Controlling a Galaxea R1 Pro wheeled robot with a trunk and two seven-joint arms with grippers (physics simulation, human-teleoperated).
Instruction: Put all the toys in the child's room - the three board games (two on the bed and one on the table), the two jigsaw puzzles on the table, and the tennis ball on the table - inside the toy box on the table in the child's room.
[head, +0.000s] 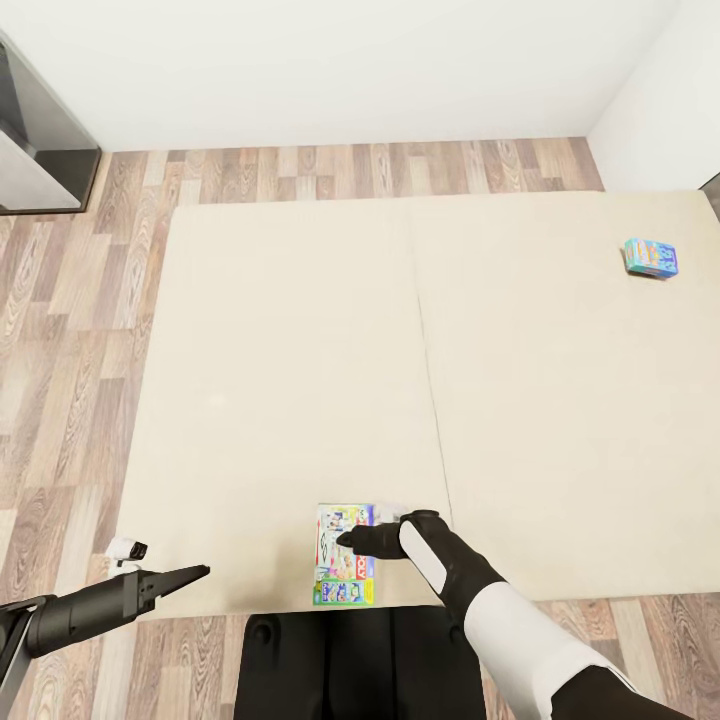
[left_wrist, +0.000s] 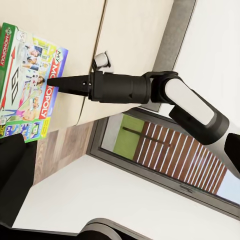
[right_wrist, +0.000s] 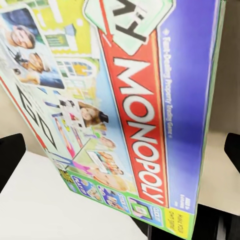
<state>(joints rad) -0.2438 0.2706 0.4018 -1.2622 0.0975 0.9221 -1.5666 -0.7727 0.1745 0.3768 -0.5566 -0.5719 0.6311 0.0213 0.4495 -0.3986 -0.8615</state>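
monopoly box (head: 344, 556) lay flat at the near edge of the bed (head: 290, 350), my right gripper (head: 350, 541) over it with fingers (right_wrist: 10, 155) spread. my left gripper (head: 192, 574) hung beside the bed, pressed together. blue game (head: 651, 257) sat far right.
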